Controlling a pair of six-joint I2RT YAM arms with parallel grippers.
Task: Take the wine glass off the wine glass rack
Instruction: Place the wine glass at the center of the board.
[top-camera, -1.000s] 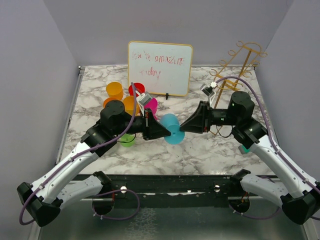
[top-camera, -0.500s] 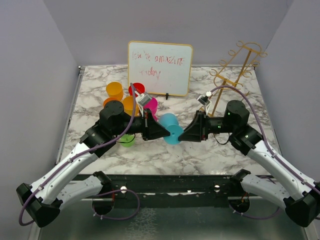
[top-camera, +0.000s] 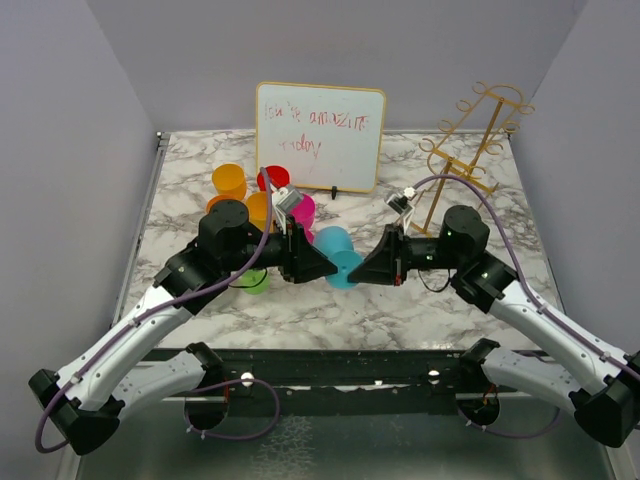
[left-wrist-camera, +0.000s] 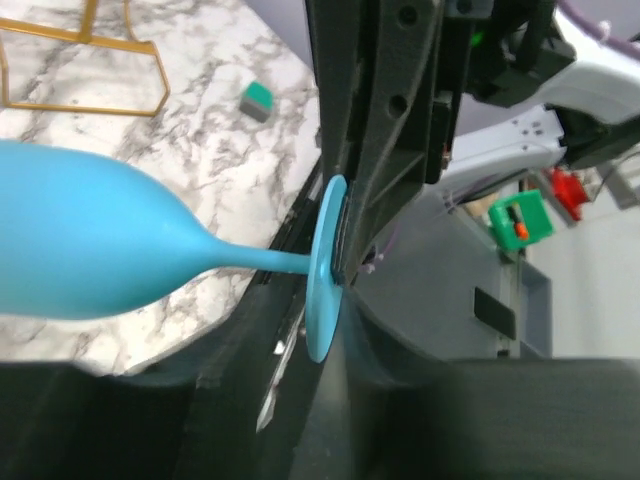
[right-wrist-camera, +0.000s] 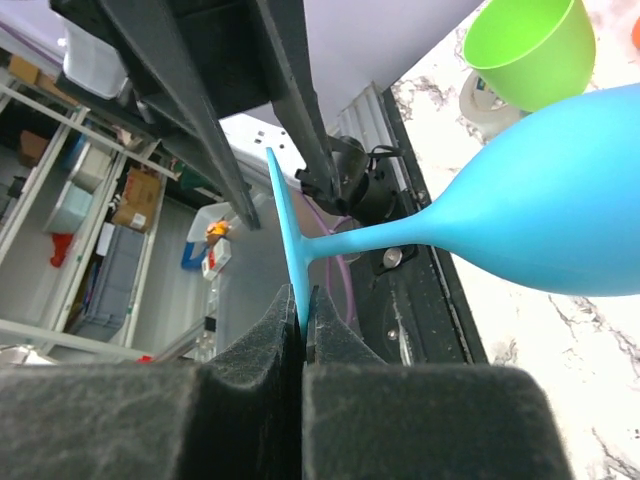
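Right arm has slid in toward the left one, and the blue wine glass hangs sideways between them over the surface, well apart from the gold rack at the back right. Looks like a handoff to me. Right fingers are pinched tight on its foot. Left fingers sit by that same foot, but they're opening to let go.

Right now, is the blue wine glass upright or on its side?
On its side: the blue wine glass lies stem sideways, foot pinched in the shut right gripper.
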